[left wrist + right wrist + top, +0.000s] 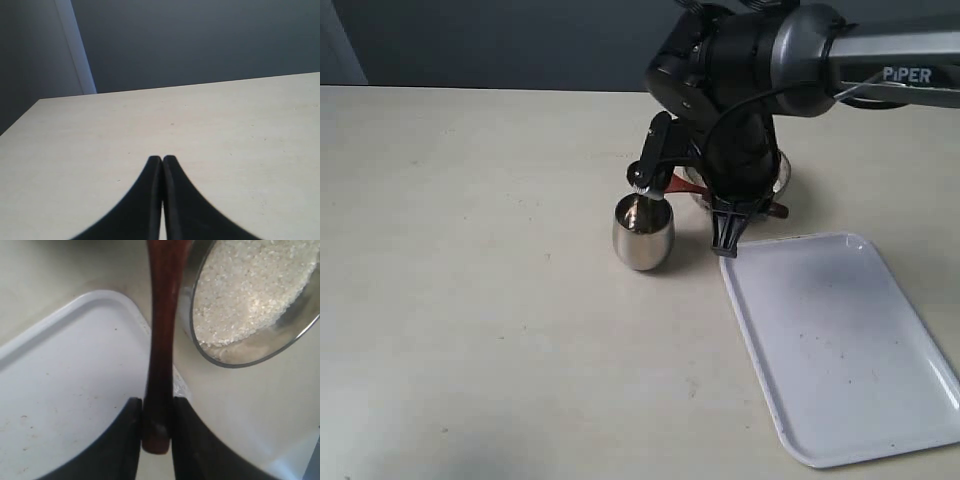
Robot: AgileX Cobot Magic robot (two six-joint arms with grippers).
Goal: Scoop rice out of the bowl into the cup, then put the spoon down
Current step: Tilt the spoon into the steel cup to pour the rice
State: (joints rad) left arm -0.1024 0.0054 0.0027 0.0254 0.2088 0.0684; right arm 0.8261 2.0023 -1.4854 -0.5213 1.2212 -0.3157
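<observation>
Steel cup [642, 235]: upright on the desk [470, 300], near the white tray [840, 340] corner but apart from it.
Right hand [157, 410]: clamped on the spoon [161, 330] handle, close to its end.
Step, as judged: tipping a load into the cup; centre the head over the mouth, roll slowly, clear the rim.
Bowl [225, 364]: behind the arm [760, 60], holding plenty of rice [250, 285].
Left hand [162, 165]: pinched together, empty, over bare desk.
Hidden: spoon head partly blocked by the arm from outside, cropped in the wrist view; cup contents unreadable.
</observation>
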